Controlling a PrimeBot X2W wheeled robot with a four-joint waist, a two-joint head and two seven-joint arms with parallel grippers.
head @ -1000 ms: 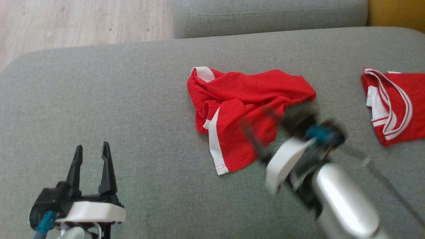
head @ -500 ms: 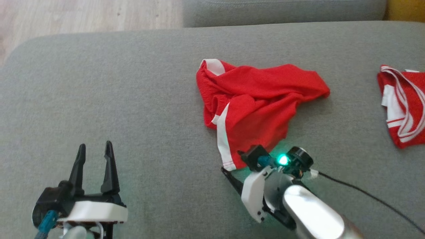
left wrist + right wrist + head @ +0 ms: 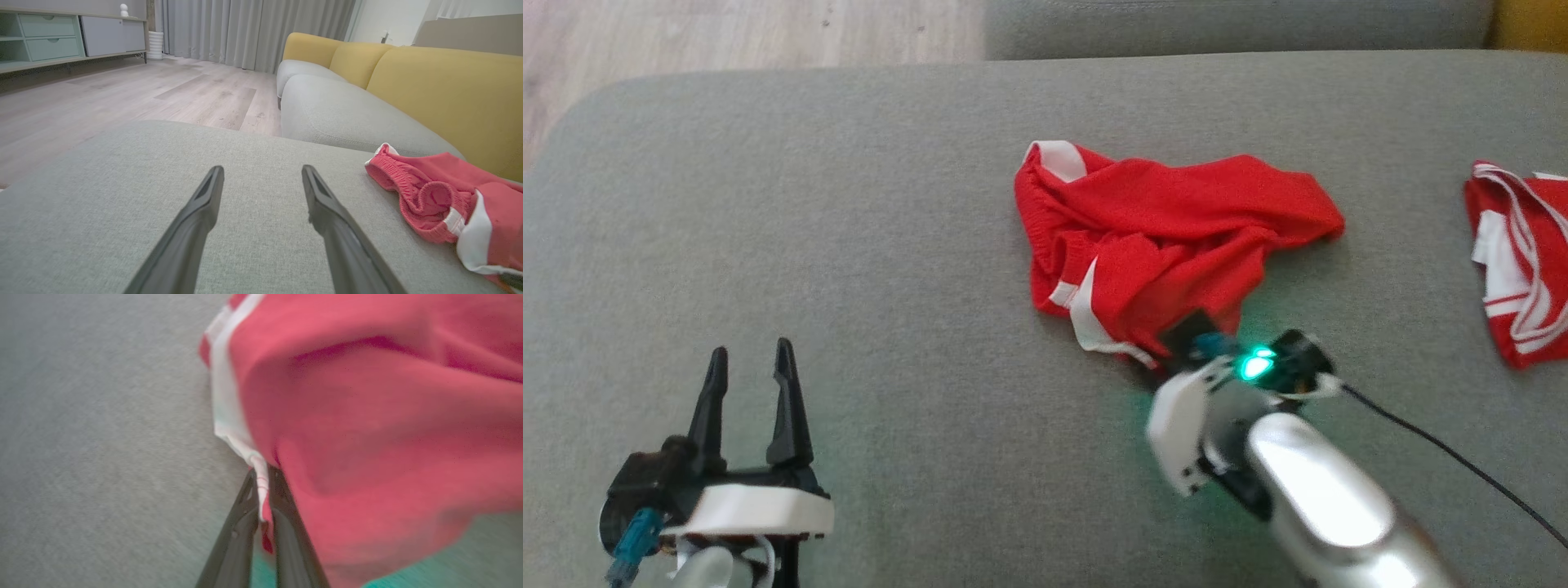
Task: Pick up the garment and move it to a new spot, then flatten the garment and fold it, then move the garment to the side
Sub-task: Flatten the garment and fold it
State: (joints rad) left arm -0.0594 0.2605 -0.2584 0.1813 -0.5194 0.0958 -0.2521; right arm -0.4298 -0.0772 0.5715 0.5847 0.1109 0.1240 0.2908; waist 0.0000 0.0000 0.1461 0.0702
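Right gripper (image 3: 263, 471): pinched tight on the red shorts (image 3: 367, 416) hem corner!
Left gripper (image 3: 262, 171): spread wide, empty.

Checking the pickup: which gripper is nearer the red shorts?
Right. The right gripper is shut on the hem of the red shorts; the left gripper hangs open, off to their left.

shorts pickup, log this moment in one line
phase: pick up | right gripper: shut on shorts hem | left gripper: open, idle | surface: sofa
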